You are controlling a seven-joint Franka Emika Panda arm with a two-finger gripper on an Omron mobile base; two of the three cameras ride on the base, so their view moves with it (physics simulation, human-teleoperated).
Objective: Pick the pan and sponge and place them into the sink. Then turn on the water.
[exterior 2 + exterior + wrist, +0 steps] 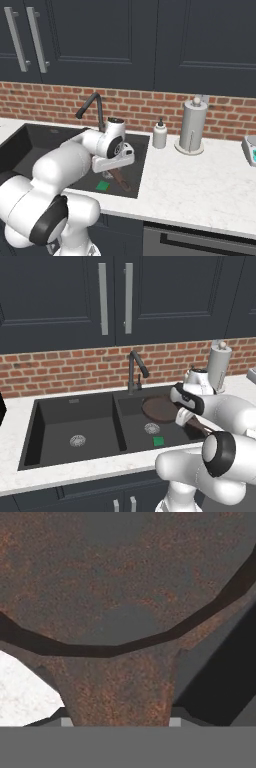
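Gripping pan point(159, 407) handle: pincer point(120, 722) closed | sponge point(158, 441) below (sink point(75, 406)) | faucet point(136, 370) behind

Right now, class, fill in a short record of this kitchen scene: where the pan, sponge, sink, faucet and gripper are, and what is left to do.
pan: pan held roughly level over the right basin, handle toward the front right
sponge: sponge green side up on the right basin floor, in front of the drain
sink: sink black double basin, left basin bare
faucet: faucet no stream visible
gripper: gripper jaws closed on the pan handle
left to do: release pan, turn on water
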